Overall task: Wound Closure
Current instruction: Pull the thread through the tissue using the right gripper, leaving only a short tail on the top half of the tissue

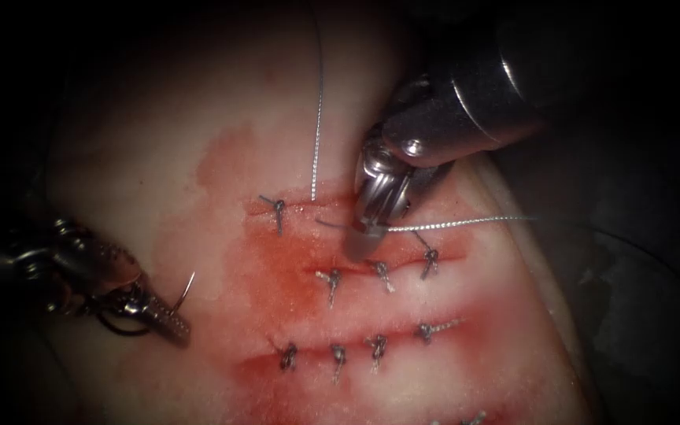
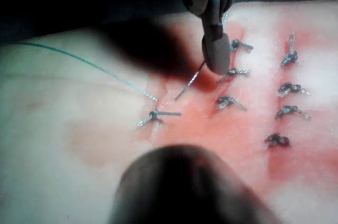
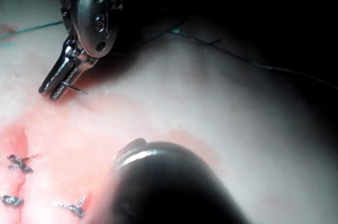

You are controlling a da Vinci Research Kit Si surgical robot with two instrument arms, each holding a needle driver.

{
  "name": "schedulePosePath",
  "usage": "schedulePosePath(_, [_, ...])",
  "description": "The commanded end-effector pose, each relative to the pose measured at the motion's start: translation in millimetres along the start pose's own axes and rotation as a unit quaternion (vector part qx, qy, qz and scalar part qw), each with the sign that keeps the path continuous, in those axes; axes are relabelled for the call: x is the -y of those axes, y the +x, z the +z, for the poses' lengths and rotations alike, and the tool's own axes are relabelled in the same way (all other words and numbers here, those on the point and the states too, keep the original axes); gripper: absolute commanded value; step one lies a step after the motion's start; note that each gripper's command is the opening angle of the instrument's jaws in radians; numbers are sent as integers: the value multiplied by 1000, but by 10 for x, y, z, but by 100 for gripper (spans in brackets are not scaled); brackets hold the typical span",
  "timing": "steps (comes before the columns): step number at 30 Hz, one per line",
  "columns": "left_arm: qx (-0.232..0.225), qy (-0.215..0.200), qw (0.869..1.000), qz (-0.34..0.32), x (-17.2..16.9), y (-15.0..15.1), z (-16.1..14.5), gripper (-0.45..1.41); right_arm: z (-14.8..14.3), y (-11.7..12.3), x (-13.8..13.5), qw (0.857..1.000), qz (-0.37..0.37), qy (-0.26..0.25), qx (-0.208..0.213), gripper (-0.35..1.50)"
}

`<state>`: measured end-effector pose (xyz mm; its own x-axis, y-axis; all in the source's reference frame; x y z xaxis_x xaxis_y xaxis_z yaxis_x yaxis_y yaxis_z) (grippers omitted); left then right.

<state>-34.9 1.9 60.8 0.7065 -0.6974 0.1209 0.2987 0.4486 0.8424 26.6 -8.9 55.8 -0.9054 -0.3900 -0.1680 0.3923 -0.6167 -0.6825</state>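
My left tool [image 1: 165,319] hovers over the tissue [image 1: 159,142], left of the cuts. Its jaws are shut on the curved needle [image 1: 187,288], which is out of the tissue; a short arc sticks up past the jaws. The right wrist view shows this tool [image 3: 53,91] with the needle [image 3: 76,89] across its tip. My right tool [image 1: 365,236] points down onto the top cut [image 1: 301,206], jaws shut on the thread [image 1: 458,223], which runs off to the right. Another strand [image 1: 317,134] rises from the cut. In the left wrist view the right tool [image 2: 216,57] holds a thread that runs on past it.
One knotted stitch [image 1: 278,207] sits at the left end of the top cut. The two lower cuts carry several knotted stitches [image 1: 377,345]. Red fluid [image 1: 277,275] stains the tissue around them. The tissue's edge [image 1: 545,283] falls away on the right.
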Motion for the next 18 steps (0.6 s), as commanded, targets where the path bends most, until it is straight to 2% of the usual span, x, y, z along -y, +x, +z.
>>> schedulePosePath(1, [0, 0, 1000, 1, -4, -8, 4, -3, 2, 0, 1, 1000, -3, -1, 0, -35])
schedulePosePath(4, [0, 0, 1000, -1, -5, -7, 5, -3, 0, 11, 7, 1000, -10, -1, -1, -35])
schedulePosePath(6, [0, 0, 1000, -1, -5, -7, 5, -3, 0, 11, 8, 1000, -6, -3, -3, -35])
schedulePosePath(8, [0, 0, 1000, -1, -5, -7, 5, -3, -1, 6, 10, 999, -31, 1, 14, -33])
schedulePosePath(10, [0, 0, 1000, -1, -5, -7, 5, -3, -3, 5, 8, 997, -66, -3, 39, 62])
schedulePosePath(12, [0, 0, 1000, -1, -5, -7, 5, -3, -6, 2, 5, 995, -81, -6, 49, 91])
schedulePosePath(13, [0, 0, 1000, -1, -5, -7, 5, -1, -10, -4, 0, 995, -88, -7, 51, 98])
schedulePosePath(18, [0, 0, 1000, -1, -5, -7, 4, 0, -8, -18, -5, 994, -91, -6, 53, 94])
